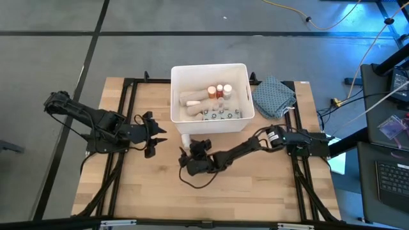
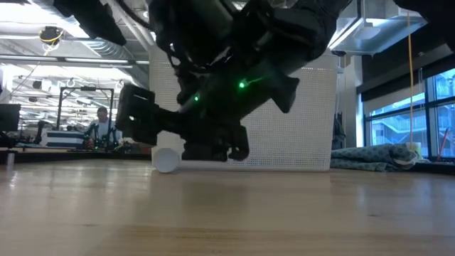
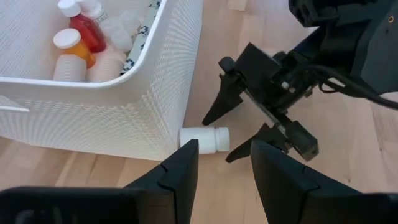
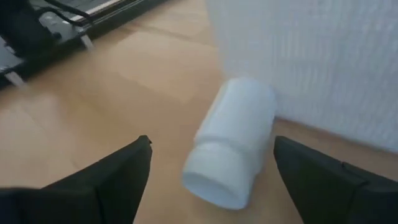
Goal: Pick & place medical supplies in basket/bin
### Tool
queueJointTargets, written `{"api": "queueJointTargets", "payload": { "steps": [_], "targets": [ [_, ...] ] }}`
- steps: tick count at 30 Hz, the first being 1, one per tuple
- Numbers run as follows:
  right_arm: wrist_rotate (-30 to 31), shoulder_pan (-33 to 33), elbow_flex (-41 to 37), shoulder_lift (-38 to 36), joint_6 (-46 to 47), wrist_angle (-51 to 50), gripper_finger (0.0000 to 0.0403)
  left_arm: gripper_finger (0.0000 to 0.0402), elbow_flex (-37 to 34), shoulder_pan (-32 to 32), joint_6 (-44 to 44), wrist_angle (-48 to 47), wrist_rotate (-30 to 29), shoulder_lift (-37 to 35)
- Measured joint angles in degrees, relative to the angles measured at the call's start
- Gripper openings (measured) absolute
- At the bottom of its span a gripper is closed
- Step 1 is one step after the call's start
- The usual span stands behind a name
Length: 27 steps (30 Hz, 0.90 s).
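The white bin point(image 1: 176, 96) stands at the table's far middle and holds beige rolls point(image 1: 193, 98), white-capped red and orange bottles point(image 1: 222, 91) and a grey dotted packet point(image 1: 220, 115). A small white bottle point(image 1: 186, 138) lies on its side on the wood by the bin's near left corner; it also shows in the left wrist view point(image 3: 205, 140) and the right wrist view point(image 4: 233, 146). My right gripper point(image 1: 190, 151) is open and low over the table, with a finger on each side of that bottle and gaps between. My left gripper point(image 1: 155, 134) is mostly shut, left of the bottle, touching nothing.
A blue-grey patterned cloth point(image 1: 275, 97) lies right of the bin. Black frame rails point(image 1: 128, 115) run along the table's left and right sides. Bare wood stretches along the near half. A person point(image 2: 103, 128) sits far off in the room beyond.
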Motion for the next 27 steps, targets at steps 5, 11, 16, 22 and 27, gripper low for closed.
{"api": "queueJointTargets", "payload": {
  "steps": [5,11,16,22,27],
  "targets": [
    [0.0,0.3,0.1,0.4,2.5,-2.6,0.0317,0.0141,0.0,0.0,0.0,-1.0,0.0,0.0],
    [0.5,-0.1,0.1,0.6,2.4,-4.5,0.0312,0.0141,0.0,0.0,0.0,-1.4,-0.1,0.0],
    [0.0,-0.7,0.1,1.1,2.4,-6.5,0.0312,0.0141,0.0,0.0,0.0,-1.4,-0.1,0.0],
    [0.4,-0.7,0.1,1.7,1.9,-6.2,0.0312,0.0139,0.0,0.0,0.0,-1.4,-0.2,0.0],
    [0.2,-0.7,0.1,1.7,-0.8,-6.1,0.0298,0.0139,0.0,0.0,0.1,-1.4,-0.2,0.0]
  ]
}}
